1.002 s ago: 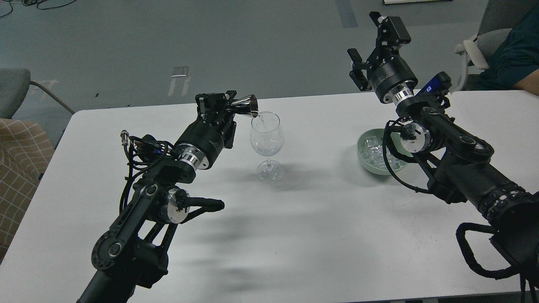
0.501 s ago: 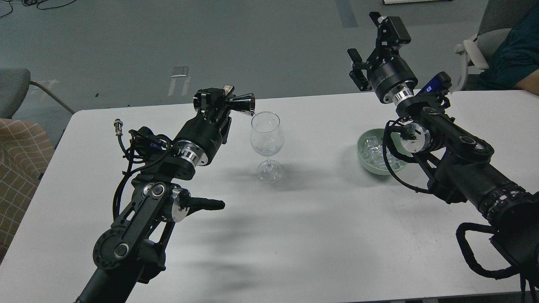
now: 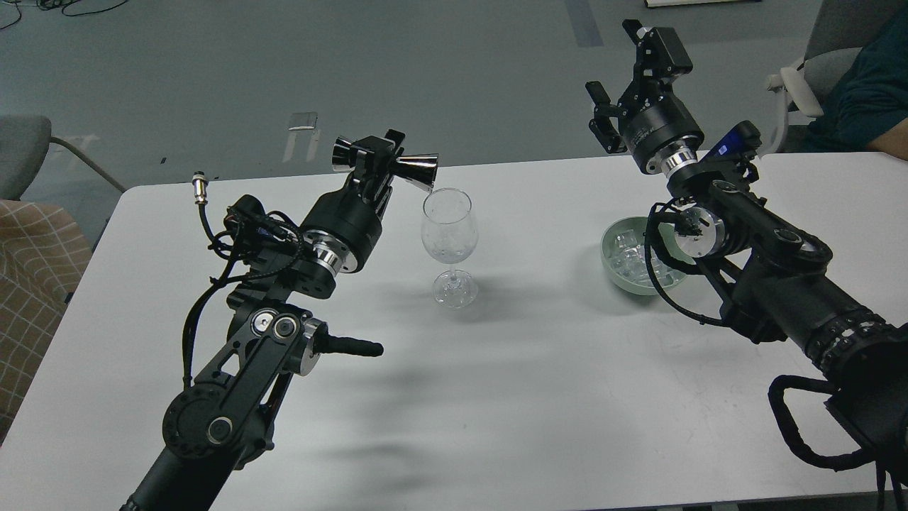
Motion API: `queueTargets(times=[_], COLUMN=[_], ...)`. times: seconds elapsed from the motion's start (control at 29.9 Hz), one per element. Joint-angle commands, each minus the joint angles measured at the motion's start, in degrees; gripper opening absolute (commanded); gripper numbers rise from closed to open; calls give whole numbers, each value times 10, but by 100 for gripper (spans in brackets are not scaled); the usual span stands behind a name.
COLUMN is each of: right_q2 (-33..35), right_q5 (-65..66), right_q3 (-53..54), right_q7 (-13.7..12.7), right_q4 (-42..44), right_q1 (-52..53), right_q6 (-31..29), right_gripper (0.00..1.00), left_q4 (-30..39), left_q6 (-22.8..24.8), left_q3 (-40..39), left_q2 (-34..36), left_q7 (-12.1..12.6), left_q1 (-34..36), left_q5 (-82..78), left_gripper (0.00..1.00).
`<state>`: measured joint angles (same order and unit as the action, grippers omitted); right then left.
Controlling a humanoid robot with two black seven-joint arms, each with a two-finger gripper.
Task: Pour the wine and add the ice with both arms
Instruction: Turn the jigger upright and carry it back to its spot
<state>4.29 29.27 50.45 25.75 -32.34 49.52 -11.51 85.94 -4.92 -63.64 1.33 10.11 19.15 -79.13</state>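
A: Where is the left gripper (image 3: pixel 379 157)?

B: Raised over the far left part of the white table (image 3: pixel 496 397), just left of the wine glass (image 3: pixel 449 245). Its fingers are clamped on the narrow waist of a shiny metal jigger (image 3: pixel 386 162), which lies almost on its side. The jigger's wide mouth points right, with its lower lip just above the glass's rim on the left side.

A: Is wine visible?

B: Barely. The glass stands upright on its foot near the table's middle, and there are faint glints low in its bowl, but I cannot tell how much clear liquid is there. No stream shows between jigger and glass.

A: And the ice?

B: The ice (image 3: pixel 628 248) sits as clear, glassy lumps inside a pale green bowl (image 3: pixel 611 259), to the right of the glass and well apart from it. The right arm's cable and wrist joint cover the bowl's right side.

A: What about the right gripper (image 3: pixel 628 85)?

B: It hangs high, beyond the bowl and above the table's far edge. Its two fingers are spread apart with nothing between them.

A: Anything else around?

B: A grey chair (image 3: pixel 21 152) at the left edge, and a seated person in dark teal (image 3: pixel 869 99) at the upper right.
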Motion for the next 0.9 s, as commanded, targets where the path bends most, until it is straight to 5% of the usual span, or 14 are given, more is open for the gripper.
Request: queueTargets(times=[0.0, 0.23, 0.5, 0.87], right_q2=[0, 1, -1, -1], right_q5=[0, 0, 0, 1], right_q3=[0, 0, 0, -1], right_q7=[0, 0, 0, 0], right_q4=[0, 0, 0, 0], right_q1=[0, 0, 0, 0], right_q6=[0, 0, 0, 0], right_gripper=[100, 100, 100, 100], left_q4=[1, 3, -2, -58], left_q6=[-3, -36, -33, -16], left_q3=[-16, -104, -242, -294], left_q2=[-6, 9, 13, 4], left_q7=[12, 46, 59, 58], left_q1=[-2, -3, -38, -98], left_q5=[36, 334, 635, 727], left_gripper=[9, 9, 11, 18])
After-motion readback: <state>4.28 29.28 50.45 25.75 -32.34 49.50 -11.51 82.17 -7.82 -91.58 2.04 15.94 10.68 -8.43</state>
